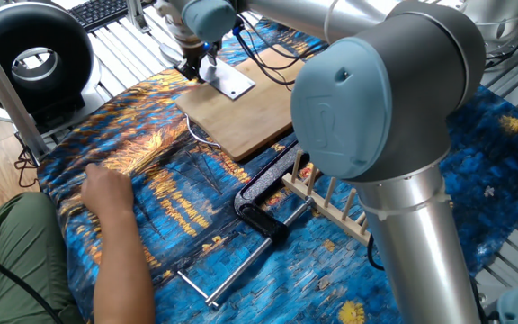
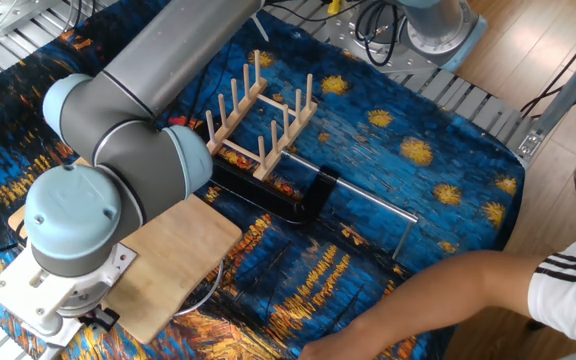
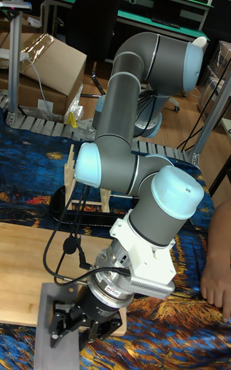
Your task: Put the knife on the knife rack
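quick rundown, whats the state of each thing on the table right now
knife: flat on the cutting board, not lifted
gripper: down at the knife's handle end, grip unclear
knife rack: upright, pegs bare
cutting board: flat on the cloth
black clamp: lying beside the rack

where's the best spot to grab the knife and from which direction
Probably its near end, from straight above. The knife lies flat on the cutting board, so only its thin edges offer grip, and that end overhangs the board's edge. The tool hangs right over it.

Knife [image 1: 229, 82] flat on board; peg rack [image 2: 259, 118] upright, well apart, empty
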{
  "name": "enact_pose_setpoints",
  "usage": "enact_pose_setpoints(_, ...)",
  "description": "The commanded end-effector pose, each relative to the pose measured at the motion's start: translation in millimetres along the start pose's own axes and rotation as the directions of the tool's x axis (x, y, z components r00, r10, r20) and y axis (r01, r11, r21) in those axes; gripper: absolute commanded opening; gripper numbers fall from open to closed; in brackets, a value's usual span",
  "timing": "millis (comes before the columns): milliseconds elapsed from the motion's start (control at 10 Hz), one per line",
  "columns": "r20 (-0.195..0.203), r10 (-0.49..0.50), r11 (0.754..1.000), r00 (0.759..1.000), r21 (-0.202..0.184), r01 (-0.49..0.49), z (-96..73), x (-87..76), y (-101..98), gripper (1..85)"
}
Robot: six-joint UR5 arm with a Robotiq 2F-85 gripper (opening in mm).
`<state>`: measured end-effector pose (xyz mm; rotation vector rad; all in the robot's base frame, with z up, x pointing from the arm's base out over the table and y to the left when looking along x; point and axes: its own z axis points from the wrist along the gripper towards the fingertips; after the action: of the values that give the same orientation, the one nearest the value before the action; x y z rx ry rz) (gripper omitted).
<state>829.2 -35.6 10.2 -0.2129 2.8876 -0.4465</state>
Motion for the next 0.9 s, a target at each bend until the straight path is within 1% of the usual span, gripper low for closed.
enact_pose_setpoints(0, 0.001, 0.011, 1.000, 1.000, 0.012, -0.011, 0.7, 0.3, -5.9, 43.7)
enact_pose_setpoints(200, 0.001, 0.015, 1.000, 1.000, 0.024, -0.015, 0.4, 0.1, -9.1, 39.3)
enact_pose_setpoints(300, 0.010, 0.024, 0.999, 1.000, 0.021, -0.024, 0.6, -1.8, -8.4, 38.0)
enact_pose_setpoints(400, 0.030, 0.022, 1.000, 0.999, 0.016, -0.022, 1.5, -6.4, -7.8, 37.7)
enact_pose_setpoints(600, 0.056, 0.032, 0.999, 0.998, 0.007, -0.032, 3.4, -11.4, -7.5, 36.0)
enact_pose_setpoints(800, 0.060, 0.031, 0.999, 0.998, 0.012, -0.031, 3.8, -12.1, -9.1, 34.0)
